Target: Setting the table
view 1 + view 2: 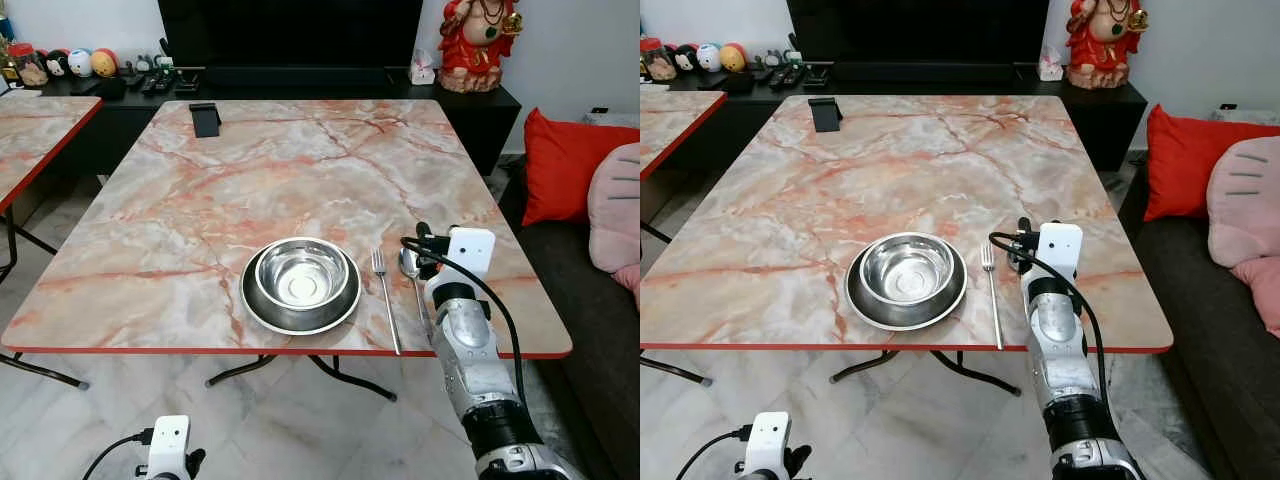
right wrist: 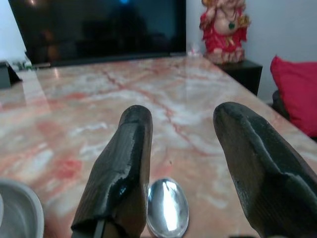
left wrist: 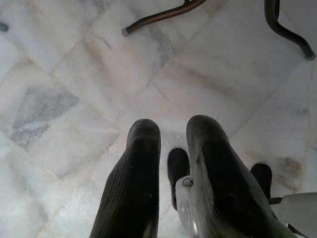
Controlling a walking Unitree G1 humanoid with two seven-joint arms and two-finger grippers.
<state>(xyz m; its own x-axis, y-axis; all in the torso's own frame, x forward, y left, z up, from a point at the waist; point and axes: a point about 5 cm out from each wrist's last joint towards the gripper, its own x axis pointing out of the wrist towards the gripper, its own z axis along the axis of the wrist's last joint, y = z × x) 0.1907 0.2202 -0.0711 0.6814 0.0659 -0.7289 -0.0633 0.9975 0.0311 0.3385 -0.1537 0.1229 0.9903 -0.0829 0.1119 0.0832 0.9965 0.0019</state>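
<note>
My right gripper (image 2: 181, 148) hovers low over the near right part of the marble table (image 1: 300, 170), its two black fingers spread apart with nothing between them. Just below and between them lies the spoon (image 2: 168, 207), bowl end shining, flat on the tabletop; from the head camera I see its handle running back toward the table's near edge beside my forearm. The fork (image 1: 385, 300) lies just left of the spoon, parallel to it, tines pointing away from me. Left of the fork sits the steel bowl (image 1: 302, 273), resting inside the dark plate (image 1: 262, 312), near the front edge.

My left gripper (image 3: 171, 173) hangs down beside me over the pale marble floor (image 3: 64, 99), fingers a little apart and empty, with the table's dark legs (image 3: 158, 15) ahead of it.

Farther off, a small black stand (image 1: 205, 118) sits at the far left of the tabletop. Behind the table runs a black cabinet (image 1: 470, 100) with a red figurine (image 1: 480, 40) and a row of small toys (image 1: 80, 62). A red cushion (image 1: 565, 165) and a pink one (image 1: 615, 215) lie on the sofa to my right, and a second marble table (image 1: 30, 125) stands to my left.
</note>
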